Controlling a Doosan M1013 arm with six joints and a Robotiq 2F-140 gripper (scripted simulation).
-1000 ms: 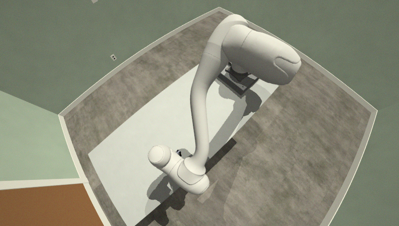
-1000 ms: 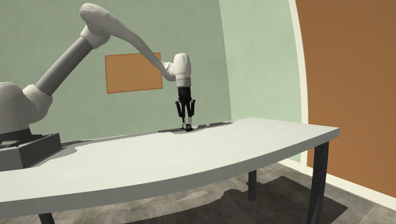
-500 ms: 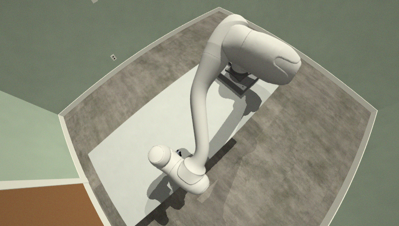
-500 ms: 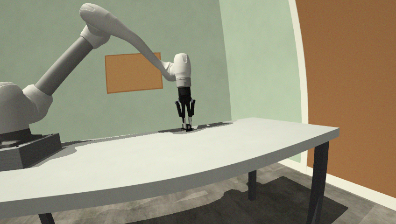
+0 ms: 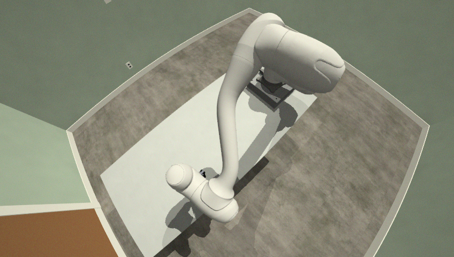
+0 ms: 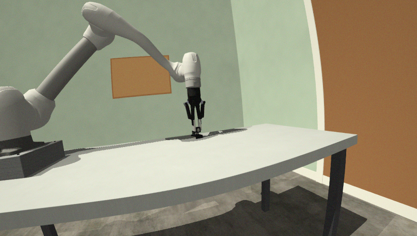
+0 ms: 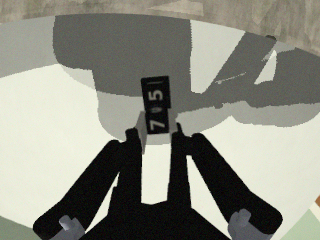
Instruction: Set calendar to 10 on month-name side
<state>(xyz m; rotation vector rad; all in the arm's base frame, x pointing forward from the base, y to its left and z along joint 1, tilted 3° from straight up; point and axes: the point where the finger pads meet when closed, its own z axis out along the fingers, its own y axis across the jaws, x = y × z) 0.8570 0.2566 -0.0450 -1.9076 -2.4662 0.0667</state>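
Progress: 10 not confirmed. My wrist view gives a 5 on the far cube [image 7: 155, 92] and a 7 on the near cube [image 7: 157, 122], both upward faces, digits sideways in view. Month side and front digits can't be read. Left, as I judge it: show 1 and 0 upright, seat both cubes flat, let go.

Position: calendar's dark tray [image 6: 196, 136] on the table [image 5: 143, 165] [image 6: 175, 166] [image 7: 40, 115], beneath my tool [image 6: 196, 128] [image 7: 157, 118]. Fingers look clamped on the near cube, one each side; far cube just beyond them. Cube seating unclear.

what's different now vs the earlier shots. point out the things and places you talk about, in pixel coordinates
The gripper [image 6: 196, 127] [image 7: 157, 118] has risen slightly, lifting the cube [image 6: 198, 129] [image 7: 158, 123] held between its fingers; the forearm [image 5: 228, 118] [image 6: 140, 38] rose with it. The tray [image 6: 200, 136] appears to have stayed put on the table [image 5: 143, 159] [image 6: 204, 163] [image 7: 40, 110].
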